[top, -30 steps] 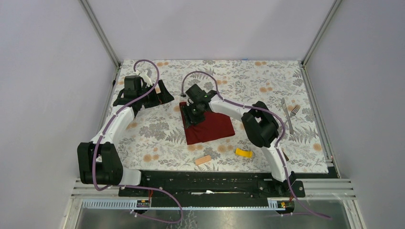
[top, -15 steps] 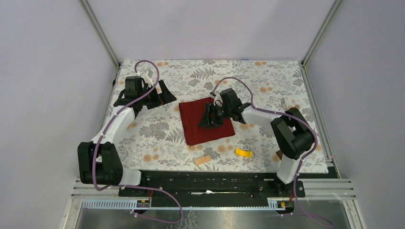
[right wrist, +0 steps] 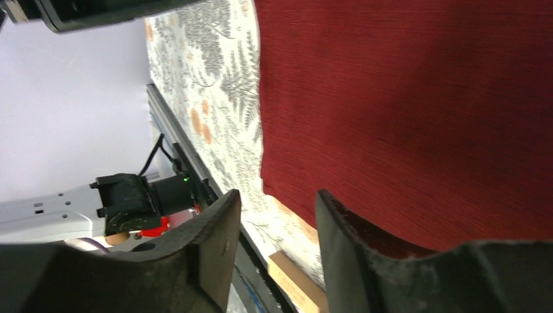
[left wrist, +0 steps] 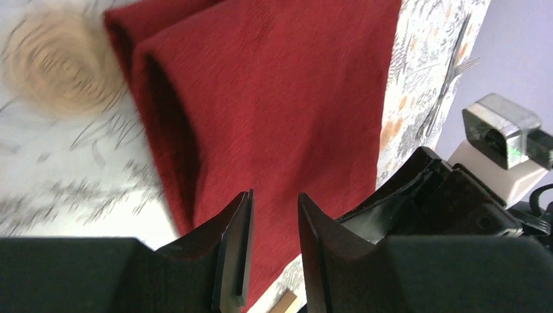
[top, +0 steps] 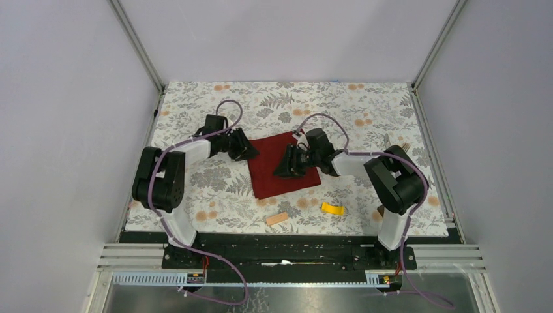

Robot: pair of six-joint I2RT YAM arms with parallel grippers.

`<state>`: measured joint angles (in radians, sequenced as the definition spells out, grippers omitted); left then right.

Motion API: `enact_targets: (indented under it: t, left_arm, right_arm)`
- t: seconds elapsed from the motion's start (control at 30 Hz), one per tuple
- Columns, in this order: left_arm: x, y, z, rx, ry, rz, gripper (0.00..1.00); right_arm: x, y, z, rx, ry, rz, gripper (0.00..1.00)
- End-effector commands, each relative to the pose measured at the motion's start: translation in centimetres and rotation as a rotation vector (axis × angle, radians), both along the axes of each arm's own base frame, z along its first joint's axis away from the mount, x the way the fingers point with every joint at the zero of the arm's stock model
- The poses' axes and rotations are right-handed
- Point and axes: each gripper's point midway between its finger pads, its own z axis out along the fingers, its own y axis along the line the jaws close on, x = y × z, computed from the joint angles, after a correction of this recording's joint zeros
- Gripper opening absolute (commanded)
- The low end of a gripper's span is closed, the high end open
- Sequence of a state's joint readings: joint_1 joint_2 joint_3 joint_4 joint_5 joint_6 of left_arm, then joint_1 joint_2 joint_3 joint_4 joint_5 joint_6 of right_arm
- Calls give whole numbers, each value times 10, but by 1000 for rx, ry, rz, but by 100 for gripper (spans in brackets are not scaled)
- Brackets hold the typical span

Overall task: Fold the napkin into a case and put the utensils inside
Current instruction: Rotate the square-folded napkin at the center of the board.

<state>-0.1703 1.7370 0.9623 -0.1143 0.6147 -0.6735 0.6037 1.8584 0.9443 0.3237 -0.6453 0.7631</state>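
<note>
— Where is the napkin on your screens?
— I see the napkin (top: 269, 175) lying flat in the middle of the table (top: 352, 111), folded into a rectangle and turned slightly askew. On my left wrist feed, one edge shows two layers with a dark opening between them.

— And your left hand?
— My left gripper (top: 246, 150) sits low at the napkin's far left corner. Its fingers (left wrist: 235, 248) are drawn in to a narrow slot. The cloth behind that slot lies flat, and I see nothing pinched.

— The right one?
— My right gripper (top: 287, 167) hangs over the napkin's right half. Its fingers (right wrist: 218, 241) stand moderately apart. Through the gap I see an edge of the cloth and the flowered table, so it holds nothing.

— The utensils?
— The utensils (left wrist: 445, 88) lie together on the table near its right edge, well apart from the napkin. From above, my right arm hides most of them.

— Anything else down there?
— A tan block (top: 277, 218) and a yellow block (top: 333, 209) lie near the front edge. Both are just clear of the napkin's near side.
</note>
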Motion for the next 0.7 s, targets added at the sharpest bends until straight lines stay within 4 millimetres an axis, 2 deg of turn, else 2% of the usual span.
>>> enact_targets:
  t: [0.0, 0.13, 0.3, 0.4, 0.53, 0.6, 0.67]
  left_arm:
    - [48, -16, 19, -21, -115, 20, 34]
    - [58, 0, -20, 102, -42, 59, 29]
    - [59, 13, -51, 190, 16, 89, 28]
    - [58, 25, -64, 239, 46, 104, 28]
    - [57, 35, -74, 286, 70, 106, 28]
    - [58, 34, -69, 288, 57, 92, 30]
    - [60, 30, -55, 279, 30, 78, 34]
  right_arm:
    - [16, -36, 7, -7, -50, -69, 59]
    - [13, -61, 0, -35, -36, -72, 71]
    - [9, -101, -20, -62, 11, -136, 75]
    - [1, -118, -33, -78, 38, -164, 75]
    - [-10, -125, -42, -104, 39, -167, 75]
    - [-8, -124, -37, -102, 22, -160, 76]
    - [-4, -124, -29, -126, 3, -149, 76]
